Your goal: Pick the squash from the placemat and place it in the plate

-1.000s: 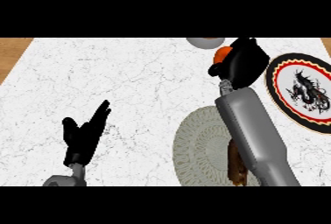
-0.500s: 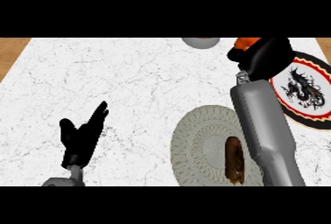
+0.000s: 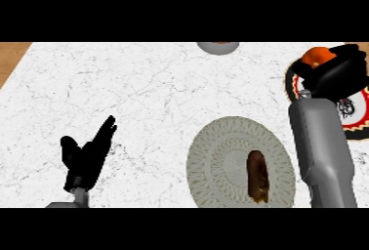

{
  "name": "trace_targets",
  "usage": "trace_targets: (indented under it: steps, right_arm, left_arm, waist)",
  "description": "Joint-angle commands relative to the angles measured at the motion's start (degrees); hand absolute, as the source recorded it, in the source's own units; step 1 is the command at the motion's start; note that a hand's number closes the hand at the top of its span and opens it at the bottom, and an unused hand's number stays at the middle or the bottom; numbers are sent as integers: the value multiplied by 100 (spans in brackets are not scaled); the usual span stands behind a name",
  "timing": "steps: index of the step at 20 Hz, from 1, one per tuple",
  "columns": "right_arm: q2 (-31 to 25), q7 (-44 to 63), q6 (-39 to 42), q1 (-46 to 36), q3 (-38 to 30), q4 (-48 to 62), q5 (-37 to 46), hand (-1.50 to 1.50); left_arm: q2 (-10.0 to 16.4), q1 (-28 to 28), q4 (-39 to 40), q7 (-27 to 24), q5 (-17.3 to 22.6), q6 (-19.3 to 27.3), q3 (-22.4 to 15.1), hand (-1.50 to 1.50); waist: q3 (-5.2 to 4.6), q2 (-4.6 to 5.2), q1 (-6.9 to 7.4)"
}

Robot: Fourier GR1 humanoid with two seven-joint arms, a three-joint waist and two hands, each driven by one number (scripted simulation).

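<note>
An orange squash is held at the far right, with my right hand curled round it. Hand and squash hover over the round plate, which has a red rim and a black dragon design; my hand hides much of it. I cannot tell whether the squash touches the plate. The round grey woven placemat lies near the front, left of my right forearm. My left hand rests open at the lower left, fingers up.
A dark brown elongated object lies on the placemat's right half. A grey bowl sits at the counter's far edge. A wooden strip borders the white marble counter at the upper left.
My right hand has carried the squash to the right, from beyond the placemat to over the plate. The left hand has stayed still.
</note>
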Motion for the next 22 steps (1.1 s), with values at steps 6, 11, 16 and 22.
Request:
trace_targets:
  steps: [6,11,16,22]
  right_arm:
    - [-861,-12,-1952,184,-1018,1300,-649,150]
    - [-1471,-763,-2572,-26,-1213,2342,-1492,150]
    - [-1787,-1142,-1082,-85,-1545,3055,-2669,-150]
    - [-1991,-2819,-717,-242,-1856,3367,-4203,-150]
  left_arm:
    - [-104,-42,218,-9,-28,22,-2,0]
    - [-159,-60,121,225,-146,128,-104,0]
    - [-190,-48,321,-71,-95,76,-3,0]
    - [-204,-158,162,159,-81,86,-30,0]
  waist:
    - [-19,-2,-58]
    - [-9,22,19]
    - [-7,8,-61]
    - [17,28,-10]
